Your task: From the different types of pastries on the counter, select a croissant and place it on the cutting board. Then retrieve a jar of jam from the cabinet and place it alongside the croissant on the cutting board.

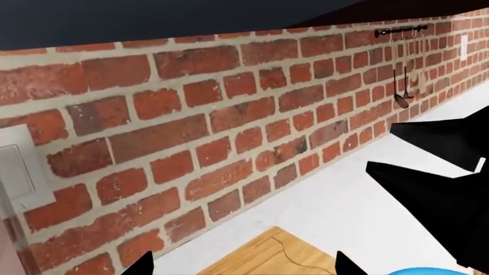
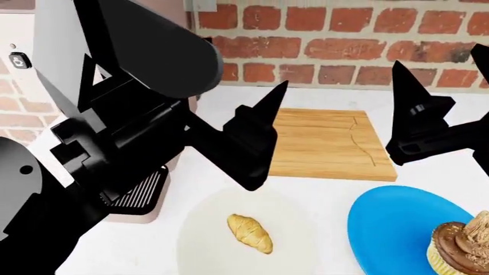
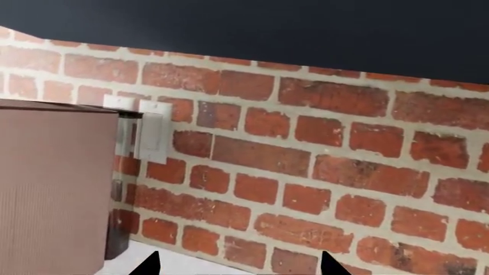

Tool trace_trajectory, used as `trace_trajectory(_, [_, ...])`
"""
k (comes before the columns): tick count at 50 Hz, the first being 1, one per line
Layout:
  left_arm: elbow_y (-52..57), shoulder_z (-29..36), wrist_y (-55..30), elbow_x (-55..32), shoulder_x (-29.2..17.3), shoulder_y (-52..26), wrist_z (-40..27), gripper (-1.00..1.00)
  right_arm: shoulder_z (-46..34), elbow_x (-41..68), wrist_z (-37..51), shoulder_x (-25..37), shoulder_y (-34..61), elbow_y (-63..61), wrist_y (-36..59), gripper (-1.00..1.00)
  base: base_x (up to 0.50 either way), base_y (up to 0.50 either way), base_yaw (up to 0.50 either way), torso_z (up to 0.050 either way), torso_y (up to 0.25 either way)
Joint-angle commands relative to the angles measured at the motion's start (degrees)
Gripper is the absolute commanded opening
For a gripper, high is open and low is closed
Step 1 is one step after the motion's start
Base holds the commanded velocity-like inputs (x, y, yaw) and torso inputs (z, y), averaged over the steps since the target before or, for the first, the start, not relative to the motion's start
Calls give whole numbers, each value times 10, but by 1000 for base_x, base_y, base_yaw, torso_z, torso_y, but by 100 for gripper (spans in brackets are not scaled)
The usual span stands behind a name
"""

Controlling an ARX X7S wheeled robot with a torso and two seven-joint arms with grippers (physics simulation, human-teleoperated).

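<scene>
Croissant [image 2: 250,233] on cream plate [image 2: 194,240]; cutting board [image 2: 324,143] bare

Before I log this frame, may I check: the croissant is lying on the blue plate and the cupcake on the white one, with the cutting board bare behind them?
Not quite: the plates are swapped. The head view shows the croissant on the white plate and the cupcake on the blue plate. The cutting board is indeed bare behind them.

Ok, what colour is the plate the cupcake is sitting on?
Bright blue. The plate under the cupcake shows best in the head view.
</scene>
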Motion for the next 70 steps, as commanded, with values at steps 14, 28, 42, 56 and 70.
trace_trajectory(14, [2,25,22,-9,-10,-10,-10,100,-5,34,1,45,-1,5,-11,100,0,0,0,17,0])
trace_trajectory(28, [8,33,34,-16,-16,-12,-15,100,-64,160,7,118,19,-13,-37,100,92,6,0,0,0])
trace_trajectory(42, [-2,28,54,-16,-27,-40,-23,100,-249,263,36,130,85,-66,-70,100,0,0,0,0,0])
trace_trajectory(56, [-4,32,67,-24,-29,-58,-24,100,-380,236,48,51,126,-46,-36,100,0,0,0,0,0])
trace_trajectory(70, [8,52,75,-41,-30,-63,-30,100,-469,211,41,-23,155,-7,-5,100,0,0,0,0,0])
